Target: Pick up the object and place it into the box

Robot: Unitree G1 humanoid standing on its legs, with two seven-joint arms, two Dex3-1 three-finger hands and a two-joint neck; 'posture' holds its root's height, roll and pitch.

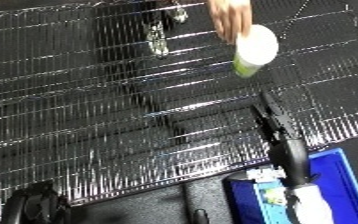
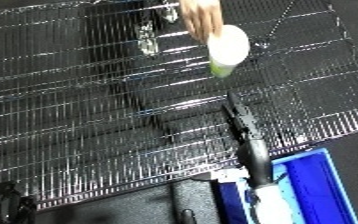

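A person's hand (image 1: 231,17) holds the white and green cup (image 1: 254,49) from above, over the shiny silver gridded table (image 1: 87,100), near its far right part. The robot's right hand (image 1: 273,117) reaches toward it with fingers straight and close together, still apart from it. Blue bin (image 2: 322,180) sits at the near right.

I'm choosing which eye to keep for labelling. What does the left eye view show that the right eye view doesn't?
Only the left eye view: a pale item inside the blue bin. Only the right eye view: the dark ledge beside the bin more fully. Both: a person's hand holding the white and green bottle over the wire shelf, the right hand reaching toward it, fingers straight.
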